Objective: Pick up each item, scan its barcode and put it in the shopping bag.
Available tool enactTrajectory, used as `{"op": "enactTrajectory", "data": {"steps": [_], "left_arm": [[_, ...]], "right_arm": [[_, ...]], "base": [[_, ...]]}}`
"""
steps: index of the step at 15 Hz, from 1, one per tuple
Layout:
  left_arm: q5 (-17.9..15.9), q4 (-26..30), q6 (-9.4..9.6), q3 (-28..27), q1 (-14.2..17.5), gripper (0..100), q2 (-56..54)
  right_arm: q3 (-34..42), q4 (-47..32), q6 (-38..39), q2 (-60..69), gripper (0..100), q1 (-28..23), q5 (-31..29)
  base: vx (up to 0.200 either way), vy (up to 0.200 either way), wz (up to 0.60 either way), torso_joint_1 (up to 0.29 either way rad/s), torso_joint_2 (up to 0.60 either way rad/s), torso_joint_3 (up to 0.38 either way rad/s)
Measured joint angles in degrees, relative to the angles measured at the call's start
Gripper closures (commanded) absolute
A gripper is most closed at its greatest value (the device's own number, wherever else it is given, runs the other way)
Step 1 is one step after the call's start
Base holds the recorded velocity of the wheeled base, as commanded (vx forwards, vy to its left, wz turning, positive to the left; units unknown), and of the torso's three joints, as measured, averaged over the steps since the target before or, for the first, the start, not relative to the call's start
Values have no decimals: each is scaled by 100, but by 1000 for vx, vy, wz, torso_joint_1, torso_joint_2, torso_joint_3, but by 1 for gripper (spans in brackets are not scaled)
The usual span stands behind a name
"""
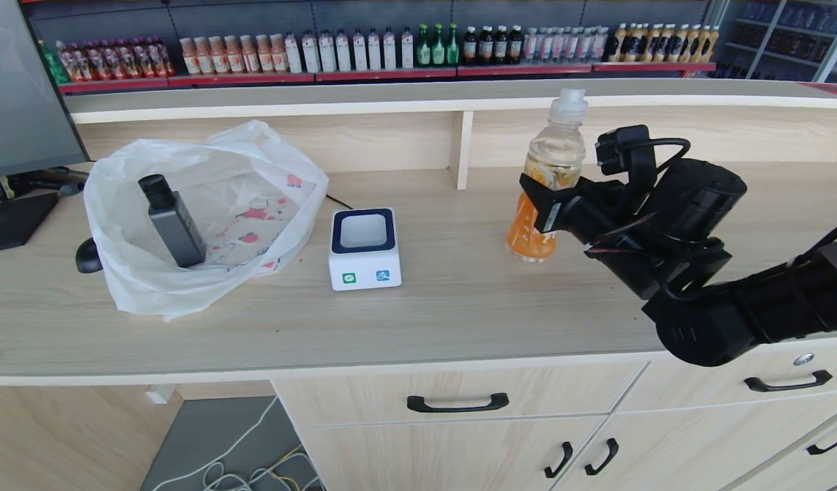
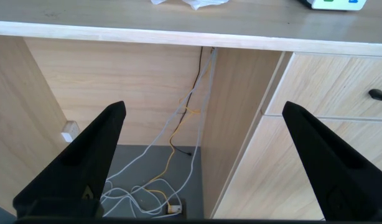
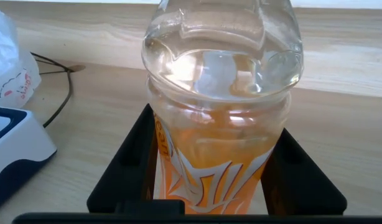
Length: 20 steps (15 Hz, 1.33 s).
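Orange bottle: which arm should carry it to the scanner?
Right. The right gripper is shut on the orange bottle, with the scanner to its left; the left gripper is open, higher than the counter top.

1 clear bottle (image 1: 553,155) with an orange label and white cap stands upright at centre right, clasped by the right gripper (image 1: 549,204). The white plastic shopping bag (image 1: 135,279) lies open at left, with 1 dark grey container (image 1: 173,221) leaning inside. The white scanner (image 1: 364,249) sits between them.
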<state>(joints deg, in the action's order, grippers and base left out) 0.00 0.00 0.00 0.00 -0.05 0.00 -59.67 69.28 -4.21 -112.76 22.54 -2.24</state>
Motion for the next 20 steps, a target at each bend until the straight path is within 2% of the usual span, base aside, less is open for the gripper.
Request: {"op": "enactTrajectory", "data": {"steps": [9, 13, 20], "left_arm": [[0, 0, 0, 0, 0, 0, 0], [0, 0, 0, 0, 0, 0, 0], [0, 0, 0, 0, 2, 0, 0]], "right_arm": [[229, -33, 0, 869, 100, 20, 26], [968, 13, 7, 1477, 100, 151, 30], [2782, 256, -375, 2581, 100, 1045, 15]], "base": [[0, 0, 0, 0, 0, 0], [0, 0, 0, 0, 0, 0], [0, 0, 0, 0, 0, 0]]}}
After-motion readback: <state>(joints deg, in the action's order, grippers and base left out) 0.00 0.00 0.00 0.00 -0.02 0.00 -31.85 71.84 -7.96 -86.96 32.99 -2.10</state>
